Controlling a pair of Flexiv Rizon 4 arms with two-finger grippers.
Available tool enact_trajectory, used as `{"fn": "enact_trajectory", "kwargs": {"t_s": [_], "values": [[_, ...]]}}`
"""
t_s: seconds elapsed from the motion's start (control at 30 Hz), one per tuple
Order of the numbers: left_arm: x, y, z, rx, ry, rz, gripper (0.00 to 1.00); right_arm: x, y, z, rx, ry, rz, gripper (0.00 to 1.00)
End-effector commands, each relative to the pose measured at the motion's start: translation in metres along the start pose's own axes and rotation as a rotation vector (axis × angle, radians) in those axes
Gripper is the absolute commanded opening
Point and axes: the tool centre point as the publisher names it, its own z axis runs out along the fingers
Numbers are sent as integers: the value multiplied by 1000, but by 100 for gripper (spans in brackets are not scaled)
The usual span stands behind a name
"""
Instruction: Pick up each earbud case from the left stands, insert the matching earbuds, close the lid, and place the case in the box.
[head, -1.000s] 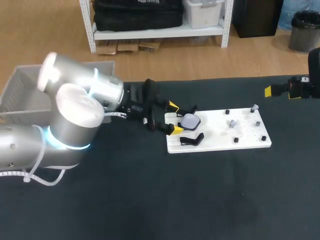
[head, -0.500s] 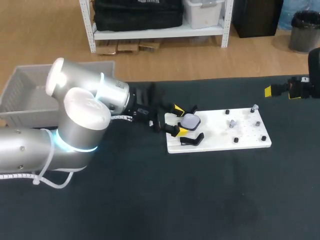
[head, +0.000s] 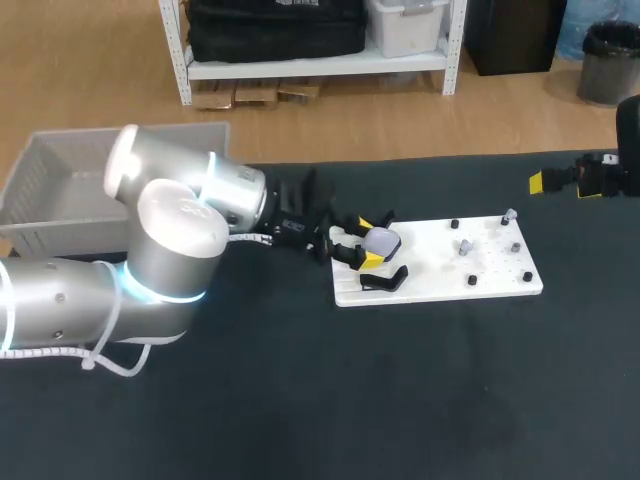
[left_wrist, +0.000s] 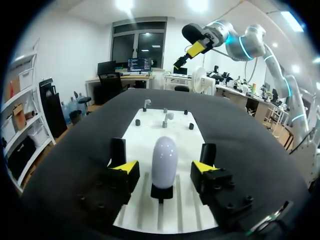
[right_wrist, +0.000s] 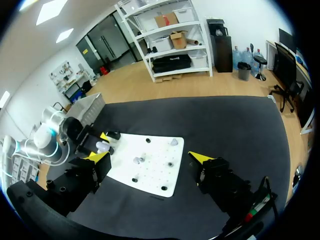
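- Grey box (head: 50, 210): well apart from the left end of the white board (head: 440, 272), at the far left corner of the table (head: 400, 400).
- My left arm (head: 160, 250): comes in between the box and the board.
- Left gripper (left_wrist: 165, 167): at the board's left end. The fingers are spread, one yellow tip on each side of the case (left_wrist: 164, 160). The wrist view shows a gap on both sides, so it is not gripping.
- Case: pale and rounded, standing upright in a black stand (left_wrist: 162, 192) at the board's left end.
- Second black stand (head: 385, 279): just beside the first, on the board's near left corner.
- Two small pale parts (head: 465, 246): on the board's right half, among black pegs (head: 471, 281).
- Right gripper (right_wrist: 151, 157): well apart from the board's right end, above the table's far right. Its fingers are wide apart.
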Motion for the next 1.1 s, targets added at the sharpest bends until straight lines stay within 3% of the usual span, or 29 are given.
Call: {"fn": "enact_trajectory", "kwargs": {"t_s": [0.03,0.1,0.33,0.67,0.93,1.1], "values": [[1,4,4,8,-7,2,56,0,-1,0,-5,1,-1,100],[1,4,4,9,-9,1,49,0,-1,0,-5,1,-1,100],[2,5,7,11,-15,-2,46,0,-1,0,-5,1,-1,100],[2,6,9,14,-25,-5,35,0,-1,0,-5,1,-1,100],[2,6,10,21,-31,-5,0,0,-1,0,-5,1,-1,100],[1,4,6,26,-41,-2,0,0,-1,0,-5,1,-1,100]]}}
